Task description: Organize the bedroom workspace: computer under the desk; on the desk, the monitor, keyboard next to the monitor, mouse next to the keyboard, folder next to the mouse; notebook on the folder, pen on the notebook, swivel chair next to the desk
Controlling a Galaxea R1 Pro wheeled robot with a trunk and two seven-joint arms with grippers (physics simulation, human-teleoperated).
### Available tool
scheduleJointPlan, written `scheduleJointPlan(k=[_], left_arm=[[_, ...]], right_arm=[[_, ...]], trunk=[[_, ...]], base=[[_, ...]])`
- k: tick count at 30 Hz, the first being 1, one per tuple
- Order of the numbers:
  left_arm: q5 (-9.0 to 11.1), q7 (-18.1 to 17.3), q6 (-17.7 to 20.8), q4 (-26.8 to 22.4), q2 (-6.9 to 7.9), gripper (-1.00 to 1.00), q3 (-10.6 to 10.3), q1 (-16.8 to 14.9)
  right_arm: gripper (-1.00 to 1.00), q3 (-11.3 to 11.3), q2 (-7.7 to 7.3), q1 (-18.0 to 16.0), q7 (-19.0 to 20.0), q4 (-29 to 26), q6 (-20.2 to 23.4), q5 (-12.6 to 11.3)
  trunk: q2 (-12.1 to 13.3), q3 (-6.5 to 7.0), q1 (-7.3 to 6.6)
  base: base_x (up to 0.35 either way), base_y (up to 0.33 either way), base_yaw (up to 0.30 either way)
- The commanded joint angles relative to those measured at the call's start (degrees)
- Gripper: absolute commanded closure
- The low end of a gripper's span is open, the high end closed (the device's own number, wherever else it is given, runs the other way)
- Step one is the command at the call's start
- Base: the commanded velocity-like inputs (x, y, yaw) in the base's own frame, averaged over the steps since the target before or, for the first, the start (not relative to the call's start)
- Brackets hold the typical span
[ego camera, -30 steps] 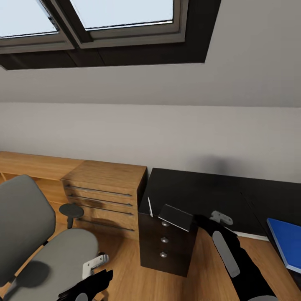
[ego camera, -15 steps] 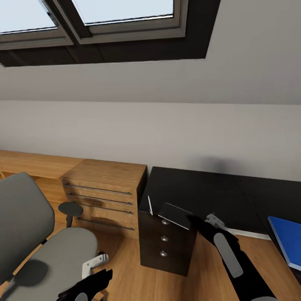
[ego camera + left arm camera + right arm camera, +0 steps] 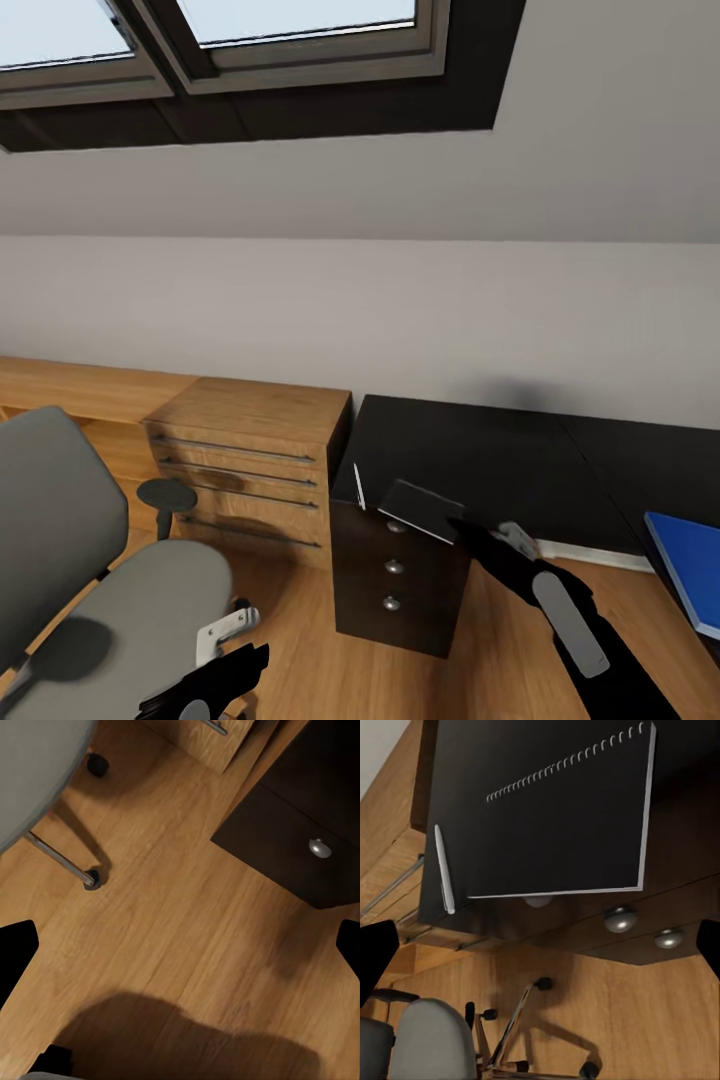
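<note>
Reaching with our right hand (image 3: 462, 524) spread wide and empty, we hover just beside the notebook (image 3: 577, 825) overhanging the desk (image 3: 470, 460) edge.

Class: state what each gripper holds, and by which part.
Nothing is held. The right gripper is open near the notebook; the left gripper is open above bare floor.

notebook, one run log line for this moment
right gripper open, beside notebook | notebook and pen on desk | folder on desk | left gripper open
</note>
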Motion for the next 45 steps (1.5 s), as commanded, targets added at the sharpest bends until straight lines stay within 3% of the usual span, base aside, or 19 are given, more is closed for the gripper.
scheduleJointPlan(k=[1,4,8,13,16,18,22,33,39,45], left_arm=[[0.6,0.6,0.1,-0.1,-0.01,-1.0,0.0,0.0],[0.6,0.6,0.1,-0.1,-0.04,-1.0,-0.1,0.0],[0.6,0.6,0.1,-0.1,-0.05,-1.0,-0.1,0.0],[0.6,0.6,0.1,-0.1,-0.05,-1.0,-0.1,0.0],[0.6,0.6,0.0,-0.1,-0.05,-1.0,-0.1,0.0],[0.6,0.6,0.0,-0.1,-0.05,-1.0,-0.1,0.0],[0.6,0.6,0.0,-0.1,-0.05,-1.0,-0.1,0.0],[0.6,0.6,-0.1,-0.1,-0.05,-1.0,-0.3,0.0],[0.5,0.7,-0.1,-0.1,0.01,-1.0,-2.1,0.0],[0.5,0.7,-0.1,-0.1,0.03,-1.0,-2.6,0.0]], right_arm=[[-1.0,0.1,-0.29,0.0,0.1,0.0,0.0,-0.9],[-1.0,0.1,-1.43,0.4,2.5,0.6,-0.1,-2.2],[-1.0,0.1,-3.75,0.8,10.8,3.8,-0.3,-6.0],[-1.0,-0.7,-5.38,0.8,19.6,7.8,-0.3,-8.0],[-1.0,-2.3,-5.83,0.8,24.7,10.0,-0.3,-8.6],[-1.0,-4.9,-6.07,0.8,30.8,13.1,-0.3,-9.0],[-1.0,-7.5,-6.18,0.8,36.3,16.3,-0.4,-9.2],[-1.0,-8.5,-5.91,0.8,38.0,17.8,-0.3,-9.3],[-1.0,-8.5,-5.87,0.8,37.4,17.9,-0.2,-9.3],[-1.0,-8.3,-5.86,0.8,35.9,17.9,-0.1,-9.2]], trunk=[[-0.5,-0.24,0.23],[-1.7,-0.78,0.89],[-3.3,-1.49,1.77],[-5.3,-2.39,2.87],[-6.5,-2.93,3.53],[-7.3,-3.29,3.97],[-8.9,-4.01,4.84],[-13.3,-5.98,7.26],[-15.7,-7.06,8.58],[-18.1,-8.14,9.9]], base=[[0.0,0.0,0.0],[0.0,0.0,0.0],[0.0,0.0,0.0],[0.0,0.0,0.0],[0.0,0.0,0.0],[0.0,0.0,0.0],[0.0,0.0,0.0],[0.0,0.0,0.0],[0.0,0.0,0.0],[0.0,0.0,0.0]])
